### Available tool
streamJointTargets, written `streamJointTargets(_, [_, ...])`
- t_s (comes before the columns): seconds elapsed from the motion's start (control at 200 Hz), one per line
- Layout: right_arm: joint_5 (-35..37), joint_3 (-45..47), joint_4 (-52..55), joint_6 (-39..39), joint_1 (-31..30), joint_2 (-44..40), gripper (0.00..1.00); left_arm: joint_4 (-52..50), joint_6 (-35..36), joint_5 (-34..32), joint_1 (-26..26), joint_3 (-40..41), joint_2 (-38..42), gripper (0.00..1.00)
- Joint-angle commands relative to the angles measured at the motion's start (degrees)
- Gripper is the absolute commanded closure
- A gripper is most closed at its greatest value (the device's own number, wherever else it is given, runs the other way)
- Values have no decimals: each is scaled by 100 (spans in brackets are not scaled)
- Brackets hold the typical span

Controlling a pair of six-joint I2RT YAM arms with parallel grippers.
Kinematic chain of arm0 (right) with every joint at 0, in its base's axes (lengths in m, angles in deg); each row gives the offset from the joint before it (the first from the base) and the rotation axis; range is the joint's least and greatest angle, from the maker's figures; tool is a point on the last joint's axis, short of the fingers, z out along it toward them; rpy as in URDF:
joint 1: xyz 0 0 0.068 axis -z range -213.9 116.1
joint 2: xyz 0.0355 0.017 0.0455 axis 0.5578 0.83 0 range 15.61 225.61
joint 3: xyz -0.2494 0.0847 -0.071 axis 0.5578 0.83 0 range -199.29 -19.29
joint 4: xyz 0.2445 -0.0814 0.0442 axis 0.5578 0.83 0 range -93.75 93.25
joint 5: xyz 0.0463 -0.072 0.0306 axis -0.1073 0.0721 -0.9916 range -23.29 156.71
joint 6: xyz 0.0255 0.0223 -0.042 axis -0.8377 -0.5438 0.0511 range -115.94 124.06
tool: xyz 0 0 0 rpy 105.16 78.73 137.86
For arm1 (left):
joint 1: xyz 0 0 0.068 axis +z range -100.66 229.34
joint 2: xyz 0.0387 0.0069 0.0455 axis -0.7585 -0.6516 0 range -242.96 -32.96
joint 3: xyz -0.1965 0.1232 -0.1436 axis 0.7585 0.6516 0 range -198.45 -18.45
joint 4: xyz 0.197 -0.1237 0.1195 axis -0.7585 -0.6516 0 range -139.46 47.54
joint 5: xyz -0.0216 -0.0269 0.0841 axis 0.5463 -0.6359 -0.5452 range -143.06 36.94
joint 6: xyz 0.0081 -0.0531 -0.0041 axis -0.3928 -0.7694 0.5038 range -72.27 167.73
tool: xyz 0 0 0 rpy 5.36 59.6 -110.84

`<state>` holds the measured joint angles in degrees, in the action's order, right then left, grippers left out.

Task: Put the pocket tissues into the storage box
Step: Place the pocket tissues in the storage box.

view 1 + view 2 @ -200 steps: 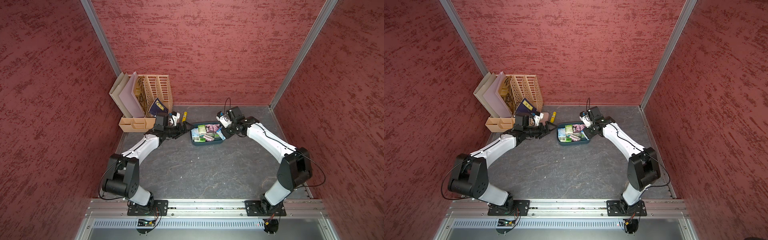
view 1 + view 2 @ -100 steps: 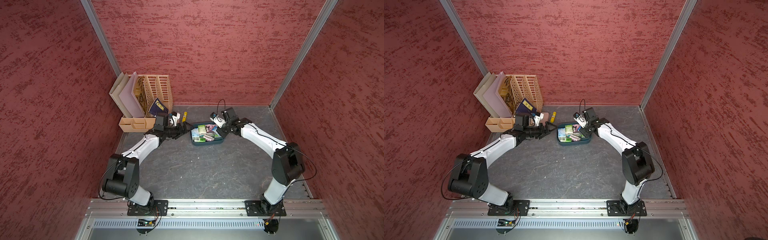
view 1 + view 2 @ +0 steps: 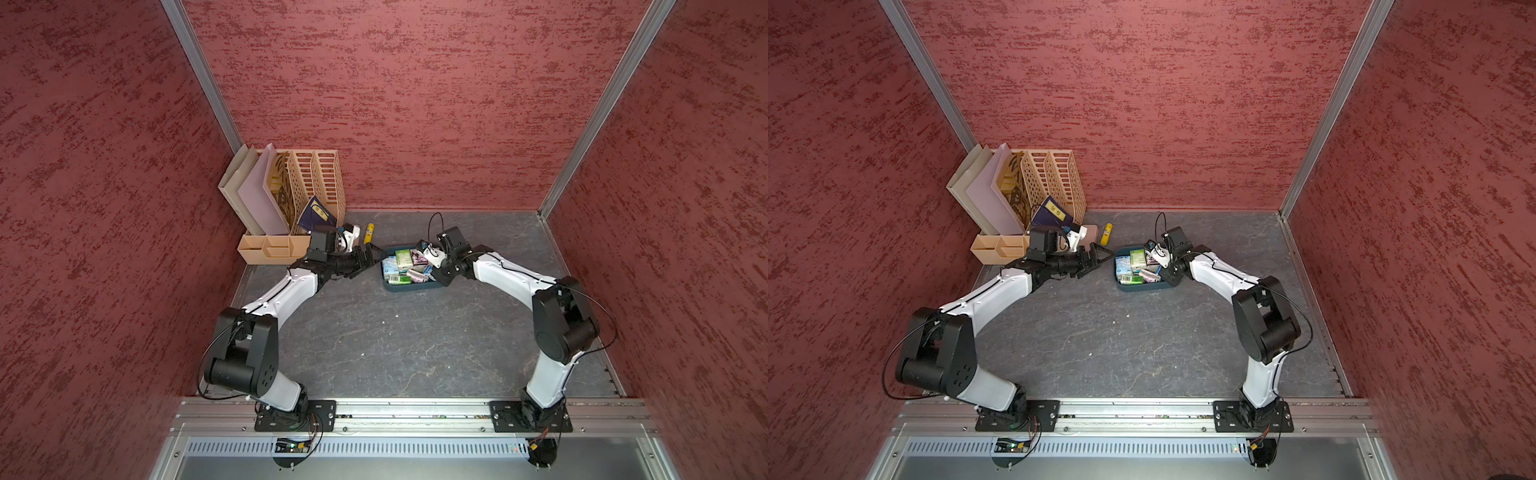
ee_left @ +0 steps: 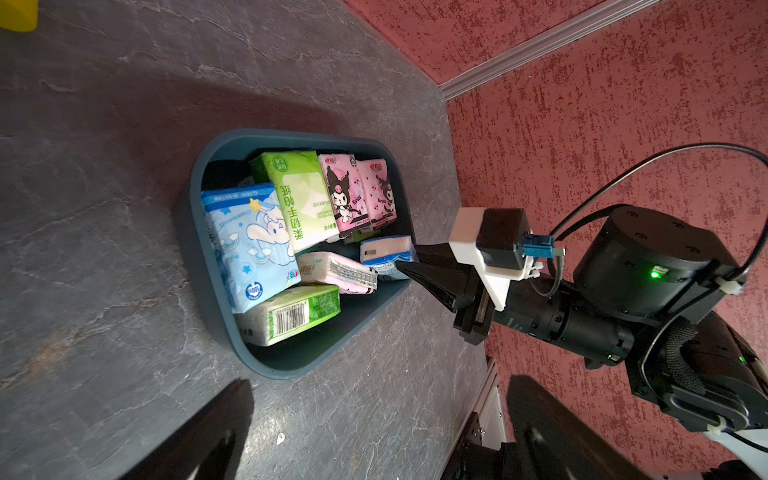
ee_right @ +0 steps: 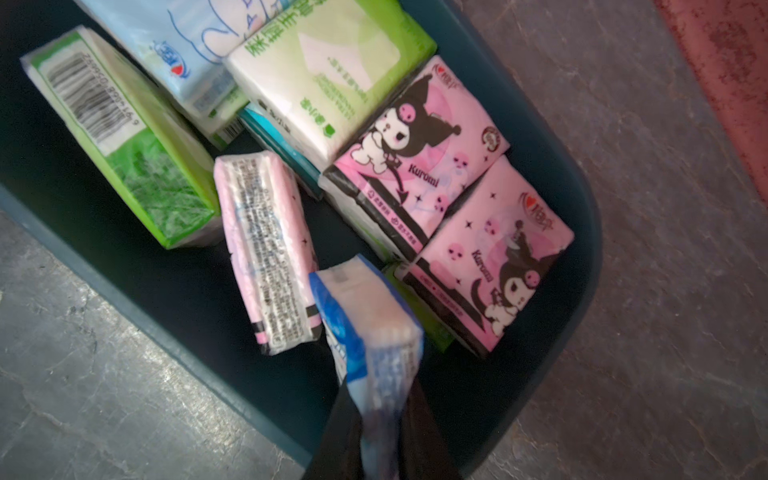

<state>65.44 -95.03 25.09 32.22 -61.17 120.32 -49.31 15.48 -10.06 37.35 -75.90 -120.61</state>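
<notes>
The storage box [image 3: 409, 286] [image 3: 1133, 287] is a dark teal tub on the grey floor, and several pocket tissues [image 4: 249, 245] lie in it: green, pale blue and pink packs. My right gripper [image 5: 380, 399] [image 3: 435, 272] is shut on a blue pocket tissue pack [image 5: 365, 332] [image 4: 386, 253]. It holds the pack on edge just inside the box's right end, beside a pink pack [image 5: 266, 249]. My left gripper [image 4: 380, 432] [image 3: 370, 257] stands open and holds nothing, just left of the box rim [image 4: 195, 199].
A yellow tube [image 3: 368, 233] lies behind the box to its left. A beige slotted organiser [image 3: 316, 183] with folders and a low beige tray [image 3: 270, 249] fill the back left corner. Red walls close in three sides.
My right gripper has moved left and down with the blue pack, from beside the box's right end to just inside it. The left arm has stayed still.
</notes>
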Motion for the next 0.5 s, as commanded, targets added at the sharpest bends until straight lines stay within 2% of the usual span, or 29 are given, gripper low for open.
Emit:
streamJointTargets(0.0, [-115, -22, -133, -20, -22, -28, 72, 25, 114, 63, 53, -29, 69, 0])
streamJointTargets(0.05, [-149, -69, -94, -77, -19, -44, 60, 13, 124, 38, 85, -29, 91, 0])
streamJointTargets(0.1, [-186, -105, -76, -153, -21, -77, 55, -50, 194, -43, 121, -44, 128, 0])
streamJointTargets(0.366, [-509, -180, -372, -922, 43, -648, 44, -908, 968, -1116, 265, -312, 501, 0])
streamJointTargets(0.496, [-762, 33, -845, -1626, 170, -1170, 29, -929, 1100, -1879, 544, -223, 819, 0])
